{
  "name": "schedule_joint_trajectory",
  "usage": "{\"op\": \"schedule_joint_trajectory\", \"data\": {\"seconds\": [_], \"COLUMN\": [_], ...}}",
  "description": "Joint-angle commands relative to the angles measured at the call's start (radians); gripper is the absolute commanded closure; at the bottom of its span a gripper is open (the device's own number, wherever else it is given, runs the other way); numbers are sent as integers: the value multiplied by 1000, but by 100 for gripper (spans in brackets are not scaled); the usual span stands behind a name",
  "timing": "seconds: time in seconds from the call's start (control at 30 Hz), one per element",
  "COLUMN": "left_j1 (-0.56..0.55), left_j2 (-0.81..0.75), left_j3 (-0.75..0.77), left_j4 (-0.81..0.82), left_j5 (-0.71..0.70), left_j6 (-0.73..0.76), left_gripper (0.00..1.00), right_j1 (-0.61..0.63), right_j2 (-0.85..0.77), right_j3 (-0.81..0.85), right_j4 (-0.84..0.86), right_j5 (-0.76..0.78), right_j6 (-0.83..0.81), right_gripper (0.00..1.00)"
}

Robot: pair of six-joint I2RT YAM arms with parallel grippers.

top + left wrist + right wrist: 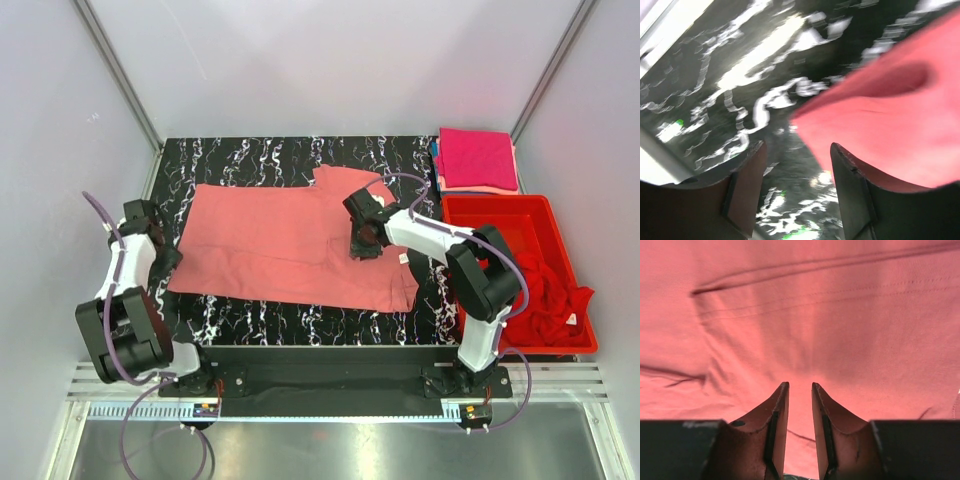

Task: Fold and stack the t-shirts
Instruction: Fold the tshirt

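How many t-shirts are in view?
3 clearly: a salmon t-shirt spread on the table, a magenta t-shirt folded at the far right corner, a red t-shirt crumpled in the bin. Others may be hidden under the magenta one.

I see the salmon t-shirt spread across the middle of the tabletop, my right gripper down on its right part, my left gripper by its left edge

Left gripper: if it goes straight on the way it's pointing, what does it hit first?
Left gripper would likely meet the bare marbled table first; the salmon-pink t-shirt lies just beside that line. Depth unclear.
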Motion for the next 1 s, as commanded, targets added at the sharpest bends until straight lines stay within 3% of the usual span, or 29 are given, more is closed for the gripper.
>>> {"op": "schedule_joint_trajectory", "data": {"seconds": [0.0, 0.17, 0.3, 0.4, 0.5, 0.57, 0.7, 0.87, 0.9, 0.97], "left_j1": [-5, -5, -5, -9, -10, -11, -11, -11, -11, -11], "left_j2": [-30, 76, 125, 115, 82, 63, 58, 99, 105, 116], "left_j3": [-9, -51, -67, -66, -44, -22, 20, 25, 23, 20], "left_j4": [112, 151, 152, 152, 131, 97, -2, -59, -59, -66], "left_j5": [180, 287, 283, 283, 223, 156, -30, -33, -26, -6], "left_j6": [70, 123, 127, 131, 142, 142, 44, -27, -27, -28], "left_gripper": [41, 44, 46, 62, 91, 100, 100, 96, 91, 68], "right_j1": [5, 3, -11, -9, -11, -12, -18, -23, -24, -24], "right_j2": [-64, -2, 60, 77, 77, 86, 117, 149, 152, 155], "right_j3": [70, 112, 133, 130, 120, 116, 119, 131, 131, 136], "right_j4": [-23, -8, 3, 23, 43, 50, 59, 67, 67, 67], "right_j5": [7, 37, 45, 35, 28, 34, 44, 38, 38, 31], "right_j6": [-32, -58, -64, -66, -64, -63, -63, -61, -63, -66], "right_gripper": [68, 68, 68, 68, 68, 68, 69, 69, 69, 69]}}
